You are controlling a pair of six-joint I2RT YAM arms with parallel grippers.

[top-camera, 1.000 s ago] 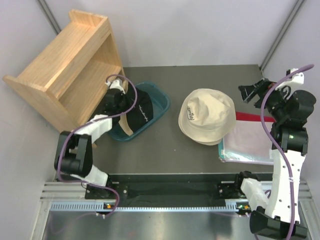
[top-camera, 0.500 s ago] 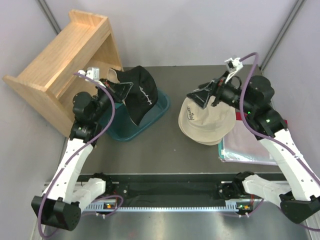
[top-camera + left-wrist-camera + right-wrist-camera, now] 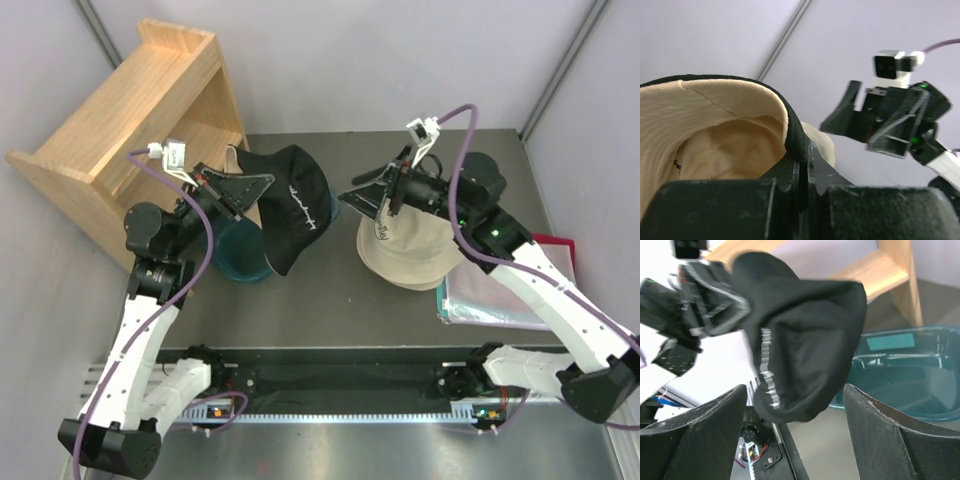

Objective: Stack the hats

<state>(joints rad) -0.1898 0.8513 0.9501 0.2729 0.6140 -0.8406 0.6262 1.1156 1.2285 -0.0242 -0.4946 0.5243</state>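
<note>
A black hat [image 3: 297,205] with a cream inside [image 3: 715,125] hangs in the air, over the teal tub [image 3: 232,262]. My left gripper [image 3: 262,185] is shut on its brim [image 3: 796,142]. A stack of cream hats [image 3: 420,245] lies on the table to the right. My right gripper [image 3: 358,196] hovers over the left edge of that stack, open and pointing at the black hat. In the right wrist view the black hat [image 3: 805,350] hangs just beyond the two spread fingers [image 3: 900,435], not touching them.
A wooden shelf [image 3: 130,130] stands at the back left, next to the tub [image 3: 910,385]. A clear folder with a red edge [image 3: 500,290] lies at the right, partly under the cream hats. The arms' base rail [image 3: 340,385] runs along the near edge.
The left arm has lifted the black hat out of the tub. The right arm has swung in from the far right toward the black hat, its jaws narrowing slightly.
</note>
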